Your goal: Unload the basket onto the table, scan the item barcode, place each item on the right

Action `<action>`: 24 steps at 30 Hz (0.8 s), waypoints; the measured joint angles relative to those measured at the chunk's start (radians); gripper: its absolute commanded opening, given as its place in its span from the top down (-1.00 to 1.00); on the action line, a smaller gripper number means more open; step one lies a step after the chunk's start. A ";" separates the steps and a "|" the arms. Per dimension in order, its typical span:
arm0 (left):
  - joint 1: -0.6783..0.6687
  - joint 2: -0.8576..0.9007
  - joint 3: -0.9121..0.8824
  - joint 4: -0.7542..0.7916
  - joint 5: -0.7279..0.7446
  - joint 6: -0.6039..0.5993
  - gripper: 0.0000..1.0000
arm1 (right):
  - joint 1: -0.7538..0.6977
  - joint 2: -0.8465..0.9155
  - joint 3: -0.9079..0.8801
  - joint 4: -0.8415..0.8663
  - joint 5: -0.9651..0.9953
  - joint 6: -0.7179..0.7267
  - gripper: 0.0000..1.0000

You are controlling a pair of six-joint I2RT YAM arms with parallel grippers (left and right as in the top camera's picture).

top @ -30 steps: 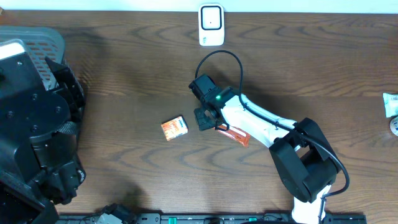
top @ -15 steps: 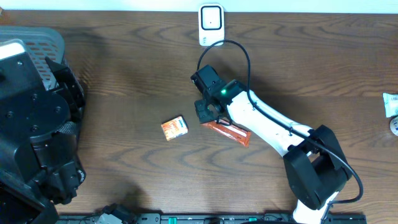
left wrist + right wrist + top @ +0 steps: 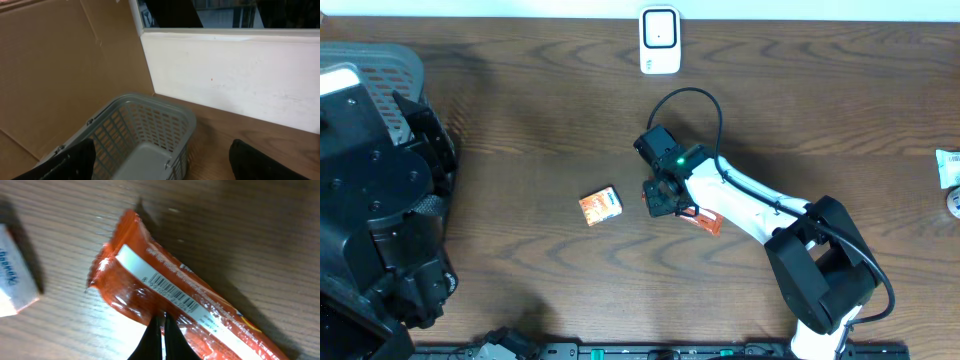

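Right pincer [image 3: 161, 330] is pressed fully closed, tips at the near edge of the orange packet [image 3: 170, 280]. The packet lies on the table [image 3: 250, 225] with its barcode [image 3: 167, 291] face up. You can't tell whether any film is caught. If none is, a lift leaves the packet behind. If only a sliver is, the slick wrapper may slip out or swing, turning the barcode away from the white unit [image 3: 660, 40], likely the scanner, well apart at the far edge. Left pincer [image 3: 162, 161] hangs wide and empty above the grey basket [image 3: 145, 135].
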 measured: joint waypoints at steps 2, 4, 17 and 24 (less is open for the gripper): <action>0.000 0.000 0.000 0.000 0.000 0.000 -0.71 | 0.000 0.000 0.027 -0.020 -0.005 -0.008 0.98; 0.000 0.000 0.000 0.000 0.000 0.000 -0.71 | 0.000 0.000 0.063 -0.025 -0.008 -0.013 0.98; 0.000 0.000 0.000 0.000 0.000 0.000 -0.71 | 0.003 0.040 0.055 0.013 0.003 0.005 0.98; 0.000 0.000 0.000 0.000 0.000 0.000 -0.71 | 0.018 0.058 0.055 -0.009 -0.042 0.009 0.91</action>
